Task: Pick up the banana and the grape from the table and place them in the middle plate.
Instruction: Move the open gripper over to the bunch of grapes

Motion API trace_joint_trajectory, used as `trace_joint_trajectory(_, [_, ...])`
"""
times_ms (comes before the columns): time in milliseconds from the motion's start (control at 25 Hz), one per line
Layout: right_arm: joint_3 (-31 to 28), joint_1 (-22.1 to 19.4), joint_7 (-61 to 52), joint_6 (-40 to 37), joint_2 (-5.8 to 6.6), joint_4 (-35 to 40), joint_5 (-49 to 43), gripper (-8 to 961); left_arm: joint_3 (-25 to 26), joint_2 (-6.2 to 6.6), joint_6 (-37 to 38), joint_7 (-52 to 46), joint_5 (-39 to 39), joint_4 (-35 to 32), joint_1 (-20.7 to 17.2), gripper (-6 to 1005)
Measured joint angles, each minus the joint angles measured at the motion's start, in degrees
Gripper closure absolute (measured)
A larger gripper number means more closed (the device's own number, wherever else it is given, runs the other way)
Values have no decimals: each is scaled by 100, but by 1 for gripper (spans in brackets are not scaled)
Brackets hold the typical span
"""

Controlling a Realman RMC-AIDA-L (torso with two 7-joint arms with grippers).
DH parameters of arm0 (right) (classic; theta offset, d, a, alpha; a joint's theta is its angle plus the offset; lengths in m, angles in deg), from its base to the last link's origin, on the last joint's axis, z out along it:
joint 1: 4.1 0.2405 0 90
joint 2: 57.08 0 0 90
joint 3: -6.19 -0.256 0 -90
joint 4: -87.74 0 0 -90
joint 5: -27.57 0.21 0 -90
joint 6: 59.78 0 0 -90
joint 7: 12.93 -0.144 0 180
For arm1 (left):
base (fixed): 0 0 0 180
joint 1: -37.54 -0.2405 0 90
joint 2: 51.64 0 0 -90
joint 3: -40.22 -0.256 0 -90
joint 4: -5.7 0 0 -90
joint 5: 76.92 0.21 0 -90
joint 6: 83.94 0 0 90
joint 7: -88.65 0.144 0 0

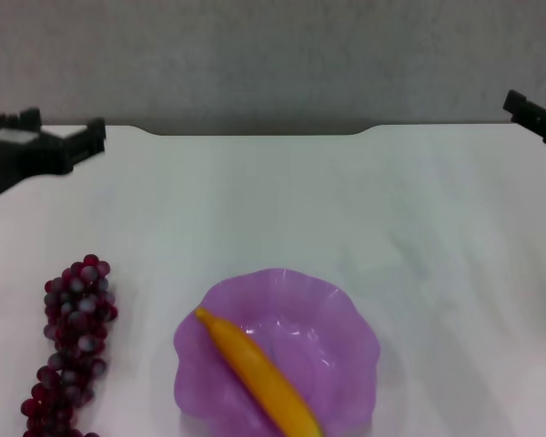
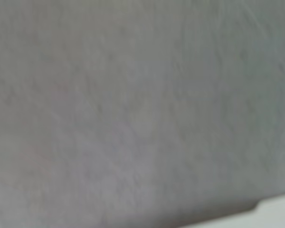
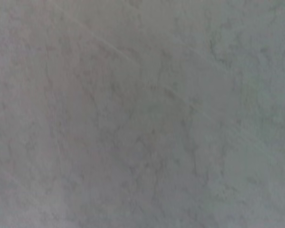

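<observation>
The banana (image 1: 259, 375) lies slantwise inside the middle plate (image 1: 341, 328), a purple scalloped dish near the front of the white table (image 1: 282, 200). The grape bunch (image 1: 71, 346) lies on the table left of the plate, apart from it. My left gripper (image 1: 68, 143) is at the far left edge, well behind the grapes, holding nothing. My right gripper (image 1: 535, 109) is at the far right edge, holding nothing. The right wrist view shows only a grey surface.
A grey wall (image 1: 273, 55) stands behind the table's notched far edge. In the left wrist view a sliver of the white table (image 2: 280, 211) shows in the corner.
</observation>
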Motion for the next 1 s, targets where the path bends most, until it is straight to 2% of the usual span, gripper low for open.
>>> trace_joint_trajectory(240, [58, -18, -128, 13, 1, -10, -67, 178, 377, -8, -1445, -303, 270, 362, 70, 177])
trace_joint_trajectory(440, [104, -18, -212, -13, 2, -10, -99, 179, 367, -8, -2508, -1205, 1377, 407, 565, 179])
trace_joint_trajectory(720, [315, 11, -290, -8, 1, 16, -124, 179, 200, -9, -2870, -1964, 2265, -97, 1096, 181])
trace_joint_trajectory(880, [397, 5, -311, -10, 1, 30, -124, 179, 59, -8, -3007, -2431, 3024, -610, 1466, 183])
trace_joint_trajectory(1000, [425, 5, -325, -10, 1, 31, -124, 179, 61, 18, -3087, -2548, 3215, -1061, 1712, 184])
